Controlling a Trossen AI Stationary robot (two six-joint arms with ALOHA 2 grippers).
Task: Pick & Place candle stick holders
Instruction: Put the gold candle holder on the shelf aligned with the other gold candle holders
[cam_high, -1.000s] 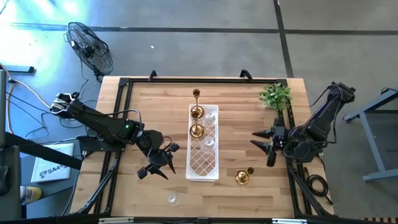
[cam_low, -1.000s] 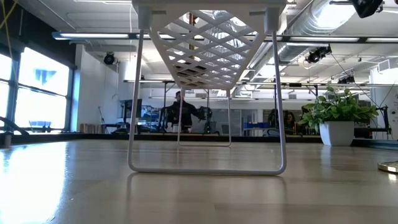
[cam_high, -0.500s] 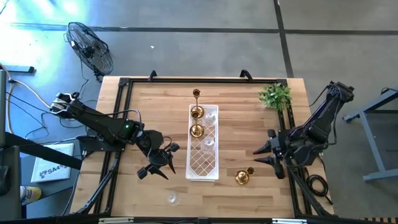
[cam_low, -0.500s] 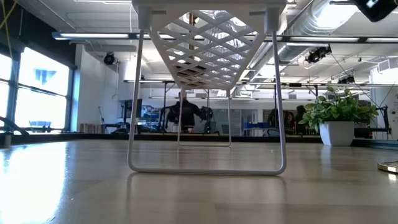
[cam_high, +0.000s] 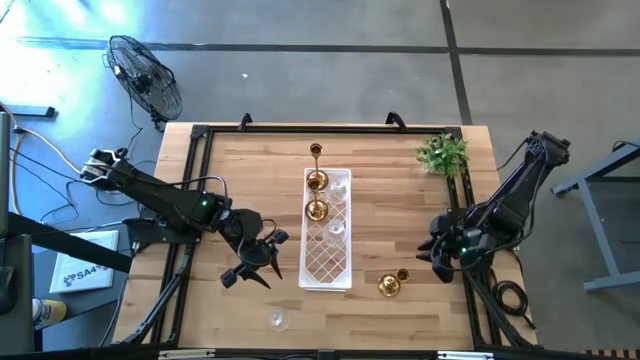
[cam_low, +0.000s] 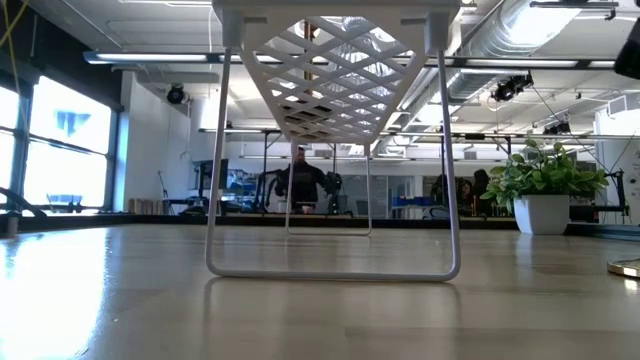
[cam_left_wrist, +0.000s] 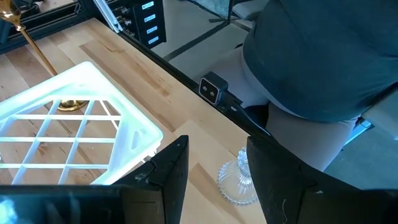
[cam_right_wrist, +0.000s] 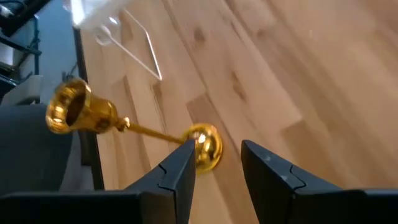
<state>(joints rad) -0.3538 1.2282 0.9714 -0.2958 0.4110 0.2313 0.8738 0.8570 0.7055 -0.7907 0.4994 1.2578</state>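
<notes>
Since a second ago, the right arm has swung toward the table's near right edge, and its right gripper (cam_high: 437, 252) now hangs just beside a brass candle stick holder (cam_high: 390, 284) standing on the wood. Its jaws are parted and empty; in the right wrist view the holder's round base (cam_right_wrist: 205, 148) lies just ahead of the gap between the fingers, not yet inside it. The left gripper (cam_high: 250, 266) has not moved; it waits near the long white tray (cam_high: 344, 282), jaws parted and empty, with a clear glass holder (cam_high: 277, 319) beyond it by the front edge. Two brass holders (cam_high: 316, 181) and some glass ones already sit in the tray. This looks like the approach to a pick: the next move probably calls for easing forward and down until the brass stem lies between the fingers, then closing.
</notes>
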